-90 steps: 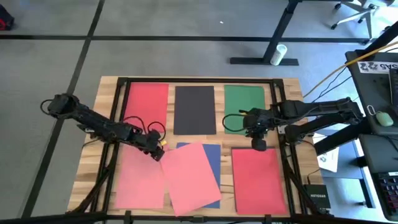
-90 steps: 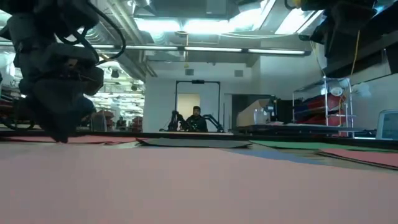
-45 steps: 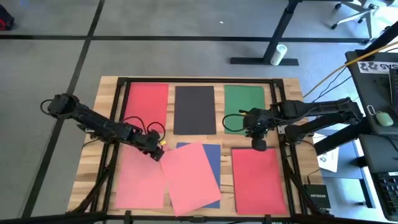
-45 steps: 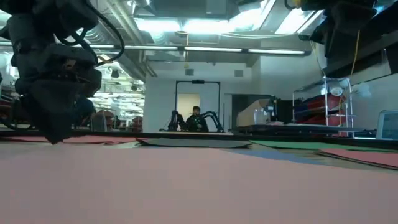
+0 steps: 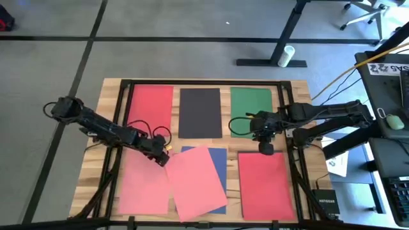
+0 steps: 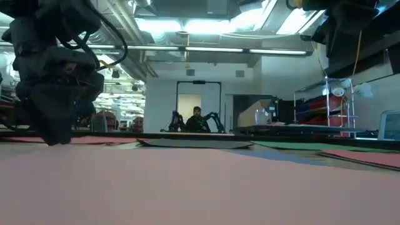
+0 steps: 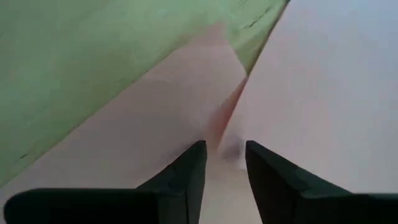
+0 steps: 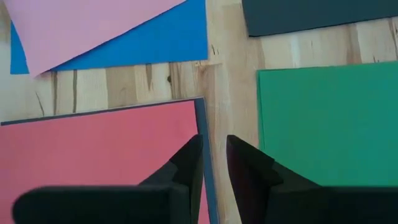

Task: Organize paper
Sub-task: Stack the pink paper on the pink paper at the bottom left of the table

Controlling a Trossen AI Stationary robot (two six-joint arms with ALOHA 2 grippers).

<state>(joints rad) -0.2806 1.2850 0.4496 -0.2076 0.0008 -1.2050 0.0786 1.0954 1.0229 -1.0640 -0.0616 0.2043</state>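
Table [image 5: 108,89] of pale wood carries 7 sheets in 2 rows: far row, a red sheet [image 5: 151,110], a black sheet [image 5: 200,113] and a green sheet [image 5: 251,102]; near row, a pink sheet [image 5: 144,188], a tilted pink sheet [image 5: 195,182] lying across a blue sheet [image 5: 220,161], and a red sheet [image 5: 264,184]. Left gripper [image 5: 160,155] sits low at the seam where the 2 pink sheets meet, fingers a narrow gap apart, holding nothing. Right gripper [image 5: 265,148] waits over the far edge of the near red sheet, fingers likewise narrow and empty. Squaring the tilted sheet probably calls for light downward pressure at its corner and a slow drag, so neither neighbour creeps along.
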